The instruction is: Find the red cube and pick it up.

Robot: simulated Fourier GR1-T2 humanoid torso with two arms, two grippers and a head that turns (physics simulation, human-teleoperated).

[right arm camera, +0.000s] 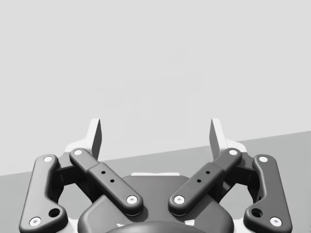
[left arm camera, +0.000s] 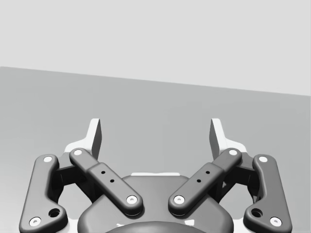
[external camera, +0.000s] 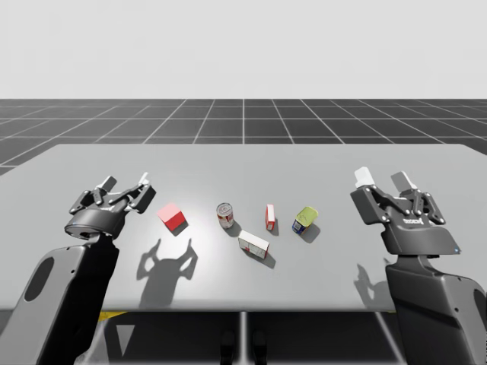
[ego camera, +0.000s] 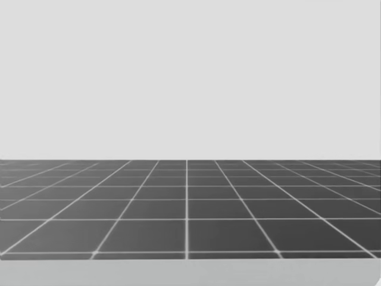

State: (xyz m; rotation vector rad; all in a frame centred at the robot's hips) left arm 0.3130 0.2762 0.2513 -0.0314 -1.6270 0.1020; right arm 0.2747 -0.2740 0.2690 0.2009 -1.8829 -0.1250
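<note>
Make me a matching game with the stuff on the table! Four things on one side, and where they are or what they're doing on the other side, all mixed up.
Things
1. red cube
2. green-topped can
3. flat white box
4. left gripper

Clues
A. open, holding nothing
B. the thing nearest the front edge of the table
C. the thing closest to the right gripper
D. the thing closest to the left gripper

Pairs: 1-D, 2-C, 3-B, 4-A.
</note>
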